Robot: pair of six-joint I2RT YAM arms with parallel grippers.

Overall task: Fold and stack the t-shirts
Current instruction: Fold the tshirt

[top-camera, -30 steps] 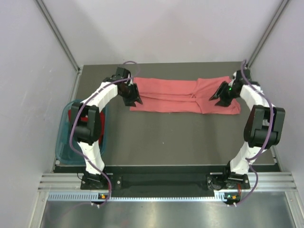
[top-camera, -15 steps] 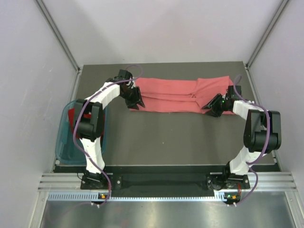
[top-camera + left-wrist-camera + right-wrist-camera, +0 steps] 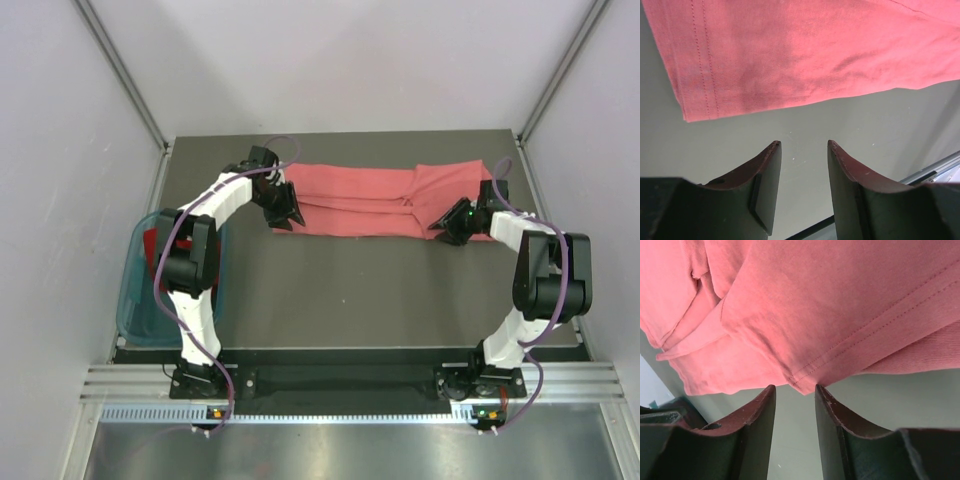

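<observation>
pink t-shirt (image 3: 370, 200): light salmon, lying on the table (image 3: 350, 300) as a long flattened band with layered folds; the landmark for every line below.
shirt detail, left wrist view: the pink t-shirt (image 3: 815, 50) shows a double-stitched hem running down to a corner.
shirt detail, right wrist view: the pink t-shirt (image 3: 815, 305) shows several overlapping layers and a stitched hem ending in a folded corner.
left gripper (image 3: 285, 210): at the shirt's left end, over its near edge.
left gripper, own camera (image 3: 802, 145): jaws apart, bare table between them – tips just short of the shirt's near edge, not touching cloth.
right gripper (image 3: 447, 222): over the near edge of the shirt's right part.
right gripper, own camera (image 3: 794, 388): jaws apart with a narrow gap, nothing pinched – the folded hem corner sits right at the mouth of the gap; contact cannot be told.
red t-shirt (image 3: 150, 243): deep red cloth well off the pink shirt's left end, inside the teal basket (image 3: 135, 300), mostly hidden by the left arm.
</observation>
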